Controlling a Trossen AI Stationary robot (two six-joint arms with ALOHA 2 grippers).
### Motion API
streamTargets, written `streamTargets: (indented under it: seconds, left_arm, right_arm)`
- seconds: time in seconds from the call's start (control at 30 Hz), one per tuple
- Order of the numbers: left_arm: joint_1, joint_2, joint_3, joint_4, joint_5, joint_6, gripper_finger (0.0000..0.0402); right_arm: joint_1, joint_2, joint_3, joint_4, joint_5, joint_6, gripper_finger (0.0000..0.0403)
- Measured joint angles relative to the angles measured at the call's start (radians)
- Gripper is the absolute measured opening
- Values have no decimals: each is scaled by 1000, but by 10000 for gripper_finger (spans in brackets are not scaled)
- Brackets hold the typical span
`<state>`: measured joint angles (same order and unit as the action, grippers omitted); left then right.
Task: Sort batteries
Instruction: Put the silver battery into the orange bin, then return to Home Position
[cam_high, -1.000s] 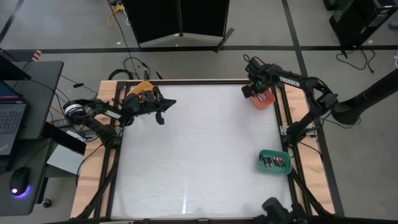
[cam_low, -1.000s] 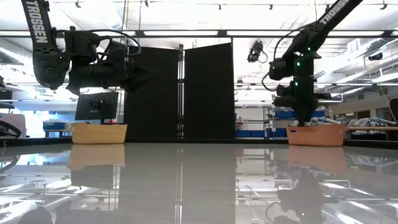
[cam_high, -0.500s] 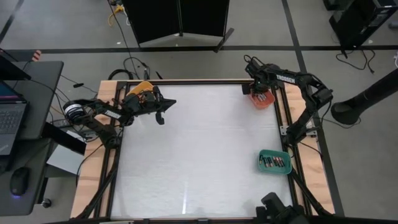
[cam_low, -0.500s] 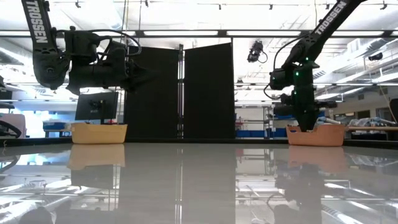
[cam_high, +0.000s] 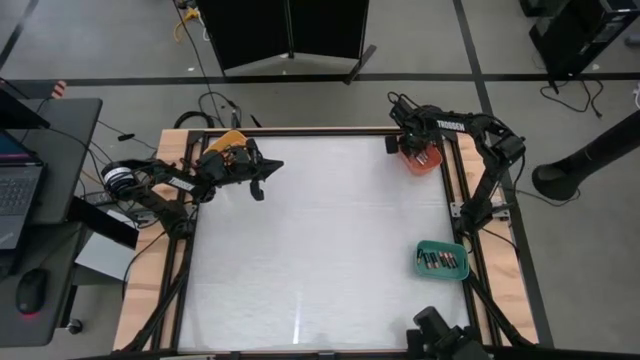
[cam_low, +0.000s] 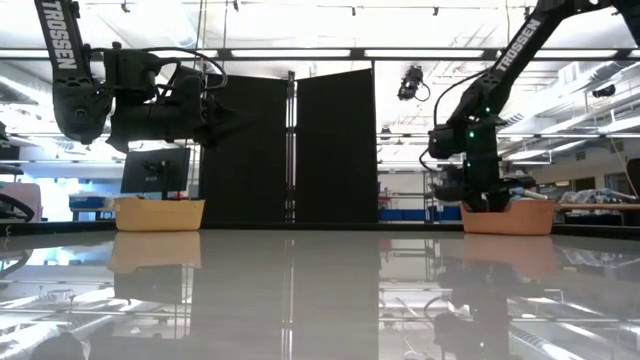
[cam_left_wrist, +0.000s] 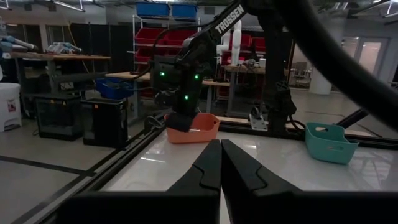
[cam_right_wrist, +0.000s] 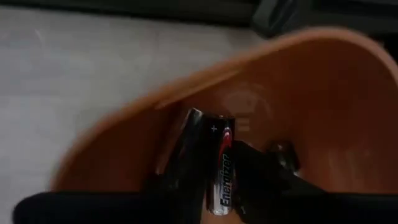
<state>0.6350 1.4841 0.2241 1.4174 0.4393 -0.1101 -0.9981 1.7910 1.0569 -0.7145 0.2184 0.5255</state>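
Note:
My right gripper (cam_high: 412, 148) reaches down into the red-orange tray (cam_right_wrist: 311, 93) at the table's far right corner. A black, red and silver battery (cam_right_wrist: 221, 165) shows just in front of it inside that tray, with a dark silvery-tipped cylinder (cam_right_wrist: 189, 140) beside it. Whether the gripper still holds the battery does not show. My left gripper (cam_left_wrist: 221, 163) waits shut and level above the table's far left, next to the orange tray (cam_low: 160, 213). Several more batteries (cam_high: 440, 261) lie in the green tray (cam_high: 421, 249).
The green tray (cam_left_wrist: 329, 142) stands by the right edge, nearer the front. A dark frame rail (cam_high: 455, 200) runs along the table's right side. The white table top (cam_high: 320, 250) between the trays holds nothing. A desk with a laptop (cam_high: 15, 190) stands left of the table.
My right gripper has gone down into the red-orange tray, shifting slightly toward the table's left and far edges, and its wrist has rolled.

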Motion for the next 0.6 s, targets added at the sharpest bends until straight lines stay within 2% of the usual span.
streamTargets:
  seconds: [0.2,0.33,0.47,0.6]
  left_arm:
    - [0,0,0,0,0,0,12]
    - [0,0,0,0,1,0,12]
    - [0,0,0,0,1,0,12]
    - [0,0,0,0,1,0,12]
  right_arm:
    - [8,-16,0,-9,4,-30,141]
    - [8,-45,0,-20,5,-46,158]
    - [10,-91,0,-59,5,-86,158]
    - [40,-141,0,-87,5,-177,127]
